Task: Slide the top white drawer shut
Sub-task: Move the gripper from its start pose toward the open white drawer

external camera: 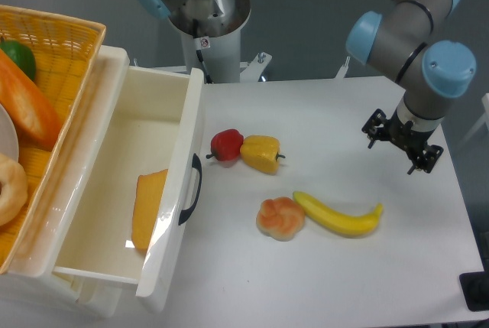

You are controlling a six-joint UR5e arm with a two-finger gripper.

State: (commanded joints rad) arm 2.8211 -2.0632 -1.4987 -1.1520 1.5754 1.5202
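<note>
The top white drawer (177, 213) stands pulled out at the left, its glossy front facing right with a black curved handle (191, 189). An orange slab (149, 207) lies inside it. My gripper (403, 147) hangs over the right side of the table, far from the drawer, pointing down. I see it from above, and its fingers are in sight, spread wide open. The lower drawer is hidden under the top one.
A yellow wicker basket (53, 37) with food sits on top of the cabinet at the left. On the table lie a red pepper (226, 145), a yellow pepper (260, 154), a pastry (280, 218) and a banana (339, 216).
</note>
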